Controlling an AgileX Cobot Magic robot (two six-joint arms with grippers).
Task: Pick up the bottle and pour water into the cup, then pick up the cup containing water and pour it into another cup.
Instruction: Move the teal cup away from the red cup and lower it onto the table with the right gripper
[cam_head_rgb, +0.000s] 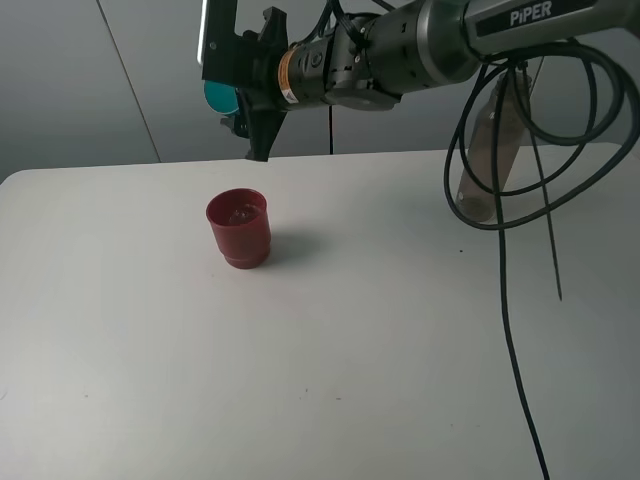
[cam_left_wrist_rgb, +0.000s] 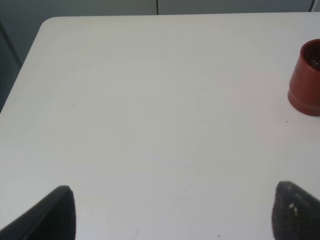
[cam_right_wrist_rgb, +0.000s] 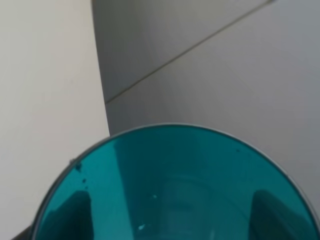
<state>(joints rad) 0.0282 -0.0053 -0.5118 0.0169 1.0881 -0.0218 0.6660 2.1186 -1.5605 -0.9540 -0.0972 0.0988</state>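
My right gripper (cam_head_rgb: 238, 100) reaches across to the left and is shut on the cup (cam_head_rgb: 218, 96), a translucent teal tumbler held tipped on its side in the air. Below it, slightly to the right, the dark red other cup (cam_head_rgb: 239, 228) stands upright on the white table (cam_head_rgb: 350, 350). In the right wrist view the teal cup (cam_right_wrist_rgb: 175, 190) fills the lower part, with dark fingers showing through its wall. The smoky brown bottle (cam_head_rgb: 488, 170) stands at the back right behind cables. My left gripper (cam_left_wrist_rgb: 175, 210) is open over bare table, with the red cup (cam_left_wrist_rgb: 307, 80) off to one side.
Black cables (cam_head_rgb: 505, 300) hang from the right arm and trail down across the right side of the table. A grey wall stands behind the table's far edge.
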